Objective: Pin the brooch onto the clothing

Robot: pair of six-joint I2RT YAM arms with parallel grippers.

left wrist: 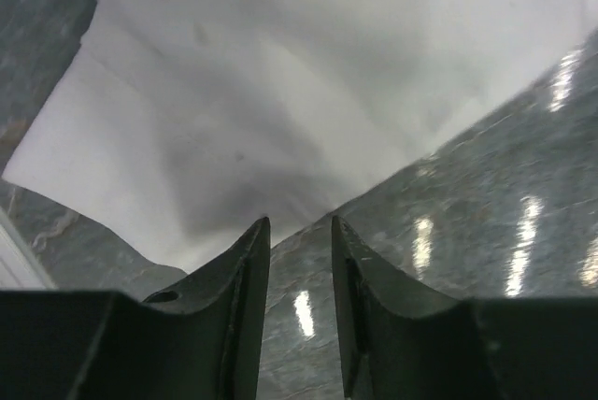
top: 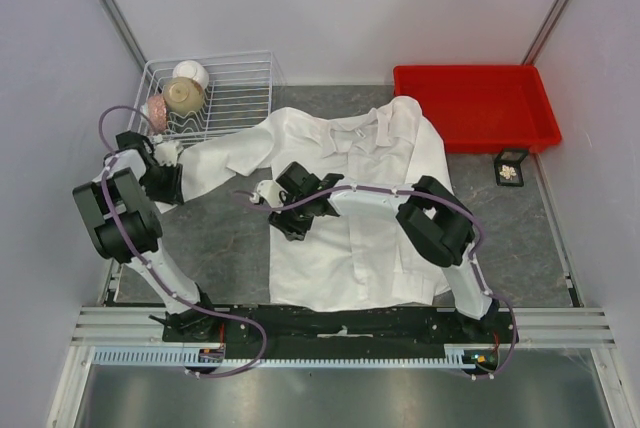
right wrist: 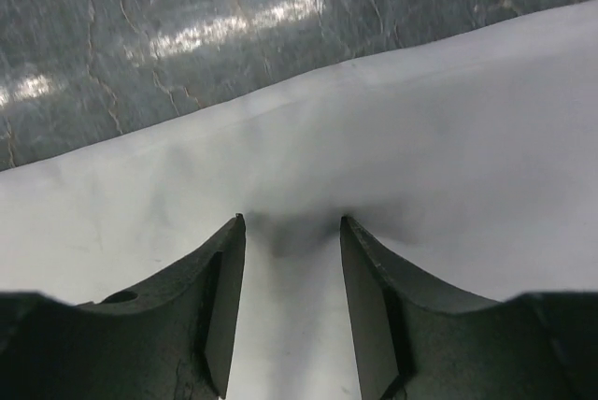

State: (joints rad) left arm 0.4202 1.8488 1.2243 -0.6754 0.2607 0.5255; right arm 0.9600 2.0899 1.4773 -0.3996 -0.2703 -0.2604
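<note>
The white shirt lies spread flat on the grey table, collar toward the back. A tiny pale gold brooch sits in a small open black box to the right of the shirt, far from both grippers. My left gripper is open and empty at the end of the shirt's left sleeve; in the left wrist view its tips sit over bare table right at the sleeve's edge. My right gripper is open at the left edge of the shirt's body, its tips resting on the white fabric, which dimples between them.
A white wire dish rack holding bowls stands at the back left, close to my left arm. A red tray stands at the back right, behind the black box. Grey walls close in both sides.
</note>
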